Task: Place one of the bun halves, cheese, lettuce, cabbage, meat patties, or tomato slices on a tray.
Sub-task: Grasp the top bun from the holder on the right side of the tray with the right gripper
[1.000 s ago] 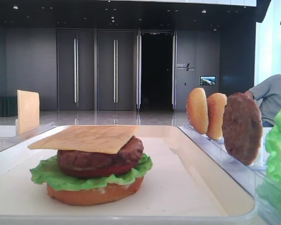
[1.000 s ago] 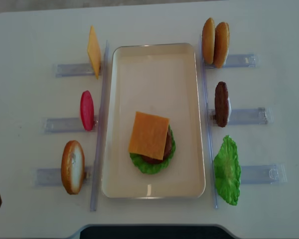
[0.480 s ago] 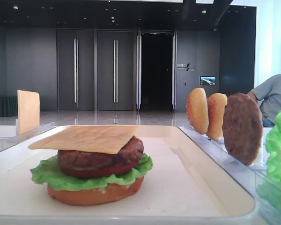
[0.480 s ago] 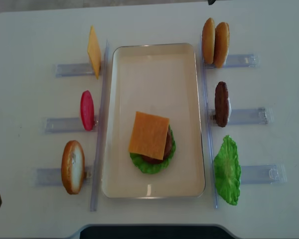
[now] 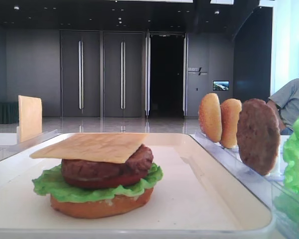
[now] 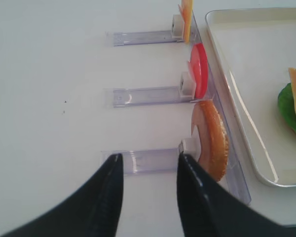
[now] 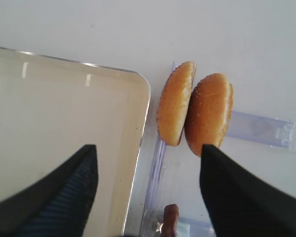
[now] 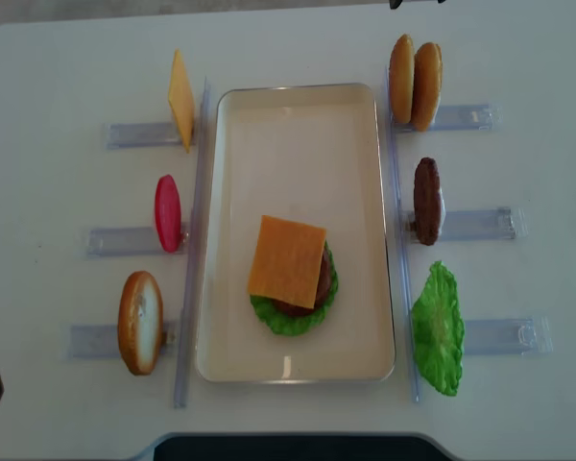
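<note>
Fetching the seeded bun top for the burger.
Right gripper [image 7: 148, 190] hangs wide open and empty above the bun halves [image 7: 208, 113] racked beside the tray [image 7: 138, 123]; straddle the seeded one squarely, gripping only it.

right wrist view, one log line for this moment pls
right gripper: open, above bun halves | left gripper: open, empty | tray: stack topped with cheese

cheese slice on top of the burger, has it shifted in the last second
No. The cheese slice sits at the same spot and angle on the patty.
</note>
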`<state>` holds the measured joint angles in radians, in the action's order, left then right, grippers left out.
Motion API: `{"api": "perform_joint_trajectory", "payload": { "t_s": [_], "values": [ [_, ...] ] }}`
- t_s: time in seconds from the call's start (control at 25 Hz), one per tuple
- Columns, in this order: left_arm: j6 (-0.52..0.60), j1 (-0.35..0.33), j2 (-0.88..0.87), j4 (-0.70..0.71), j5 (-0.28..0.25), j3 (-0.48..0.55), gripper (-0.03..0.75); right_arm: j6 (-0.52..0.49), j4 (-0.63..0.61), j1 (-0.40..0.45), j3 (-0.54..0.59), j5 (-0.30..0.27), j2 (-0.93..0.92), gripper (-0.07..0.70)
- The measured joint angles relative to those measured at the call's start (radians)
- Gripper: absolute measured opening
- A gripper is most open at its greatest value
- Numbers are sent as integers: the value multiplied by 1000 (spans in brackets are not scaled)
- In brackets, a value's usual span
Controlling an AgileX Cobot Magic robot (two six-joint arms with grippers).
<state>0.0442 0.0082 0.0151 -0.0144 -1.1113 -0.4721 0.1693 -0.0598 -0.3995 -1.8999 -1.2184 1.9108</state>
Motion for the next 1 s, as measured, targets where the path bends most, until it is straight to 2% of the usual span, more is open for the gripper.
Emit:
{"api": "perform_joint_trajectory", "payload": {
  "t_s": [0.76,1.0],
  "values": [
    [0,1,0,1,0,0,282,27,-24,26,-4,98,139,461],
    [0,1,0,1,0,0,282,27,-29,31,-6,100,176,461]
  ]
}}
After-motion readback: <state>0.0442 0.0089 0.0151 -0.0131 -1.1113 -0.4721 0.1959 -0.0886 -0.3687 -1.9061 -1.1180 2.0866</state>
